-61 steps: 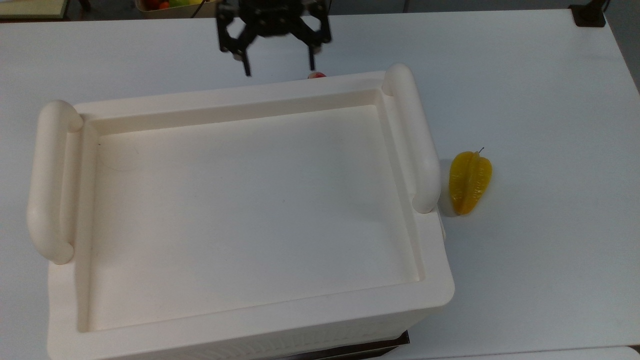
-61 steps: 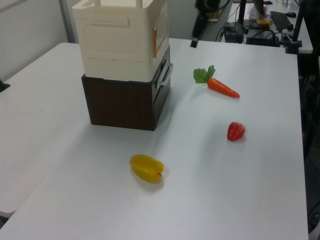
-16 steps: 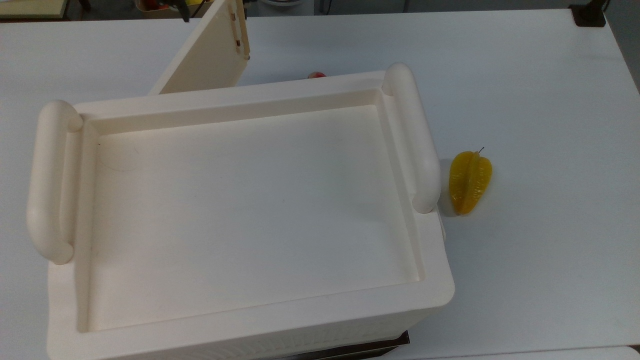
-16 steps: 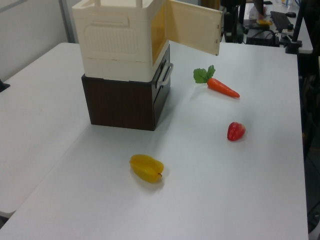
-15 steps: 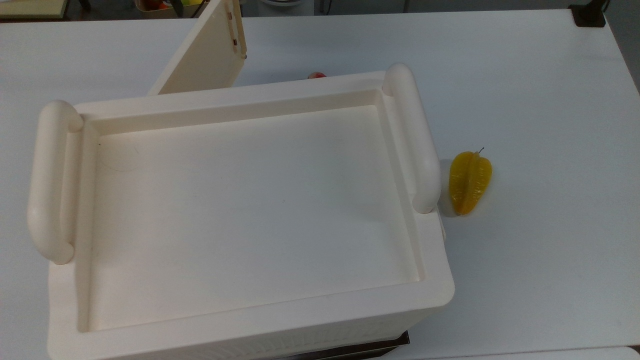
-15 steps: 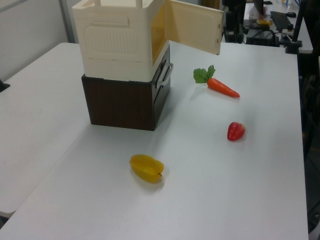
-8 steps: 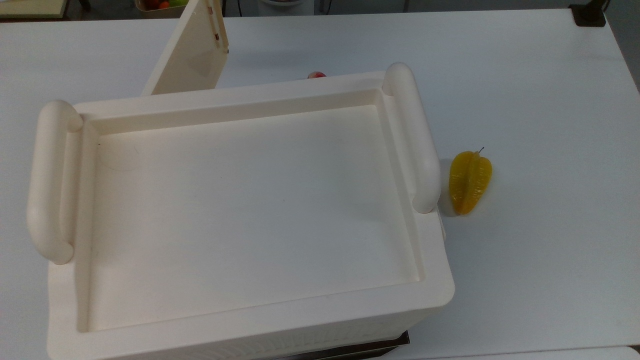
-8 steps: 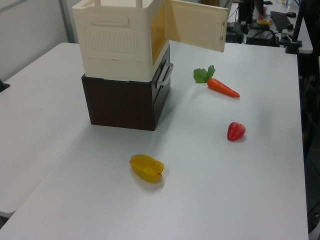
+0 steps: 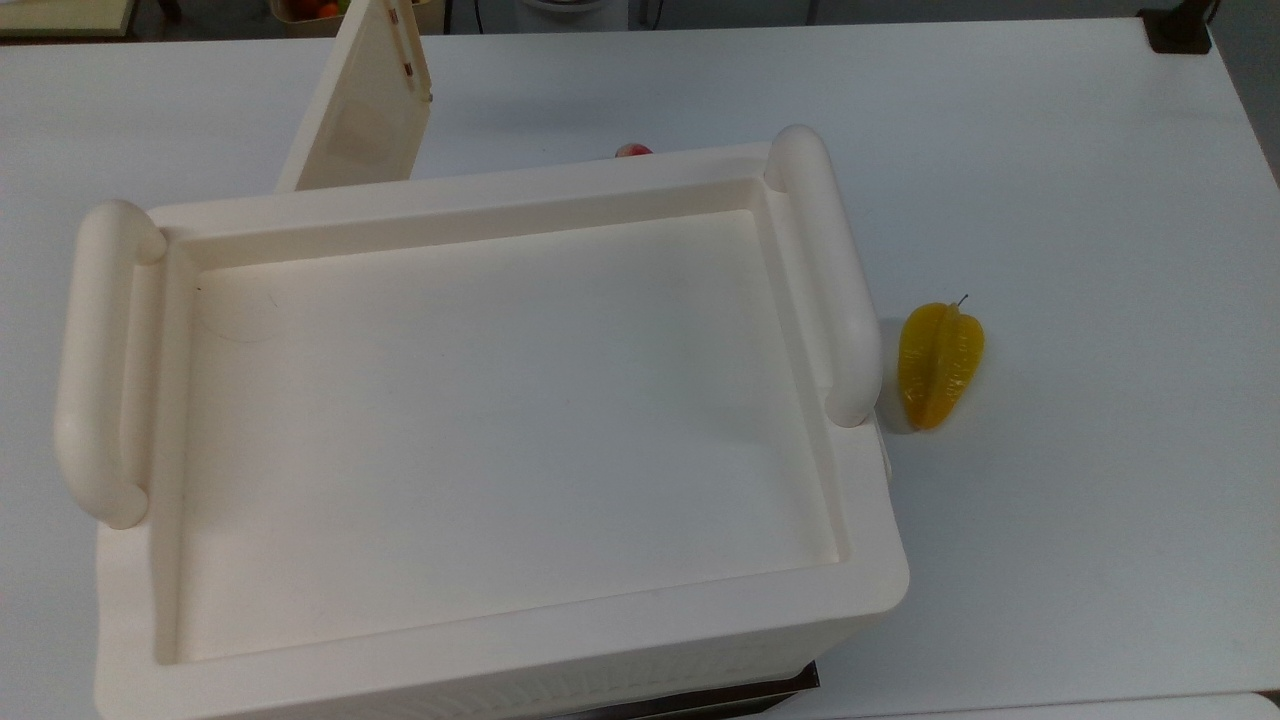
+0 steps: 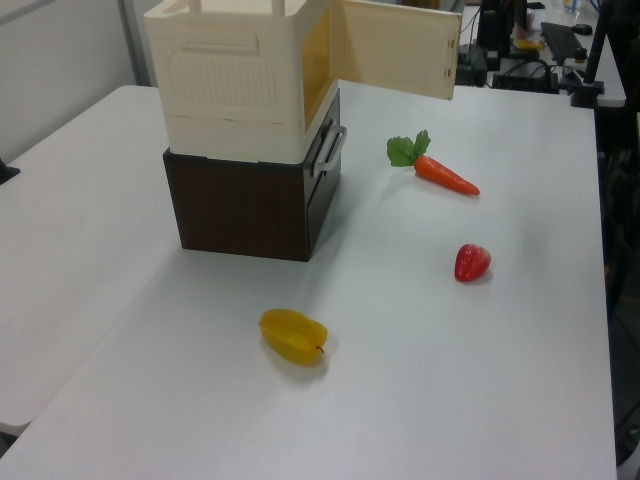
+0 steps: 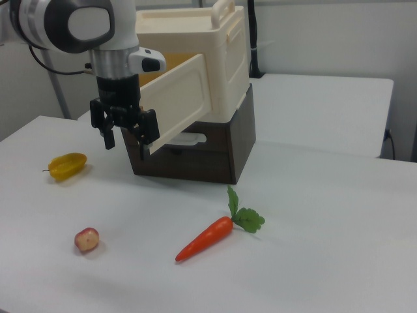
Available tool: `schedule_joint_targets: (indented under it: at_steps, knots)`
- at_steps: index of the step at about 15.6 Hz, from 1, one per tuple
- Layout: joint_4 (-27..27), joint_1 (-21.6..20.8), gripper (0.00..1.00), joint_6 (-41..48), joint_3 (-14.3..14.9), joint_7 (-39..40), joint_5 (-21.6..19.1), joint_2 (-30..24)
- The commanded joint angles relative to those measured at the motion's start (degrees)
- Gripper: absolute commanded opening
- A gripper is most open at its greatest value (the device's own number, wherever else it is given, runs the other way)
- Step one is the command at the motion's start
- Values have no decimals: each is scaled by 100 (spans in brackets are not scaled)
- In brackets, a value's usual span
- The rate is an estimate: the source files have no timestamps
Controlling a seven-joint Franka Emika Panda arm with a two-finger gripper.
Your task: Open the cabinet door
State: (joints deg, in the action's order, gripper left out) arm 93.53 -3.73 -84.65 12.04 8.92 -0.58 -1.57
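Note:
The cabinet door (image 11: 177,98) is a flat cream panel that stands swung out from the cream cabinet (image 11: 225,55). It shows at the top view's upper left as the door (image 9: 358,105), and in the left view as the door (image 10: 396,60) with brownish fittings on its free edge. My gripper (image 11: 125,142) hangs at the door's free edge, fingers spread and pointing down. One fingertip (image 11: 144,149) overlaps that edge. Whether it touches the panel I cannot tell.
The cabinet sits on a dark brown base (image 11: 221,153) with a drawer handle (image 10: 330,152). On the white table lie a carrot (image 11: 205,238), a small red fruit (image 11: 86,239) and a yellow starfruit (image 11: 67,165), which the top view shows right of the cabinet (image 9: 940,362).
The door was shut 3.9 s ago with my open gripper before it. Over the last second it has swung further out, toward the top view's left.

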Motion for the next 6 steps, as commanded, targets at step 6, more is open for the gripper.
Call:
schedule_joint_targets:
  at_steps: [6]
  knots:
    - [192,-233,100,-236,298,-128,93,-256]
